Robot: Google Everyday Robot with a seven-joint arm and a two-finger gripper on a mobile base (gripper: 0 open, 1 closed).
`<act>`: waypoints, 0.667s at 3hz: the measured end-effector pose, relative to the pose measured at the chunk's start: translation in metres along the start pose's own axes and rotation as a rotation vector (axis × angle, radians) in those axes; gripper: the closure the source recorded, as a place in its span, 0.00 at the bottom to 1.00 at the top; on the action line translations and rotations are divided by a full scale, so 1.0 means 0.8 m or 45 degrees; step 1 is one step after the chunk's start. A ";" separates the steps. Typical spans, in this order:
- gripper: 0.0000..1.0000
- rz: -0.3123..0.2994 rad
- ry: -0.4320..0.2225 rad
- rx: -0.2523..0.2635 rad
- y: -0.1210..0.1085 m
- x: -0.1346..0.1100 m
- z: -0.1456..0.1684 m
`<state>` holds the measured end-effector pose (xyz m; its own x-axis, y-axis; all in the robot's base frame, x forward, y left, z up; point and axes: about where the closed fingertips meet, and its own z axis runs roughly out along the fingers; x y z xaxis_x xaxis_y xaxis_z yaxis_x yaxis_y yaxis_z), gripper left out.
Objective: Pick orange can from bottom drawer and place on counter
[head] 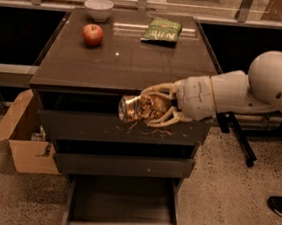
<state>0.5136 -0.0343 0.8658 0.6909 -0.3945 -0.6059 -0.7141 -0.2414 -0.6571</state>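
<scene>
Speckled stone floor [222, 203], dark glazed wall with metal window frame along 12 o'clock. Centre: grey-brown three-drawer cabinet, topped by the glossy brown-grey square counter [126, 57]. On the counter: round red apple [92, 34] at 10 o'clock, small white ceramic bowl [98, 8] just beyond it at 11 o'clock, apart from it; flat green snack bag [161, 29] at 1 o'clock near the back edge. Shallow grey-brown bottom drawer [121, 203] pulled out at 6 o'clock of the cabinet, its floor bare. Plain middle drawer front [125, 164] flush; scratched top drawer front [89, 126] flush above it. White jointed robot arm [244, 90] enters from 3 o'clock and reaches across the cabinet face. Its pale two-finger gripper [149, 108] sits in front of the top drawer front, just under the counter's front edge. Fingers [159, 90] closed around the shiny metal orange can [139, 108], one above and one below. Can held on its side in the air, silvery end pointing to 9 o'clock, dark mottled print showing between the fingers; clear of the counter and well above the bottom drawer. Open brown cardboard box [20, 137] on the floor at 9 o'clock, beside the cabinet. Black metal stand legs [238, 140] on the floor at 3 o'clock, behind the arm. Dark shoe tip [279, 205] at 4 o'clock, at the frame edge.
</scene>
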 end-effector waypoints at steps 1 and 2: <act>1.00 0.085 0.000 0.092 -0.071 0.028 -0.027; 1.00 0.177 0.024 0.205 -0.135 0.059 -0.048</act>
<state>0.6189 -0.0611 0.9250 0.5839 -0.4311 -0.6879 -0.7739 -0.0396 -0.6321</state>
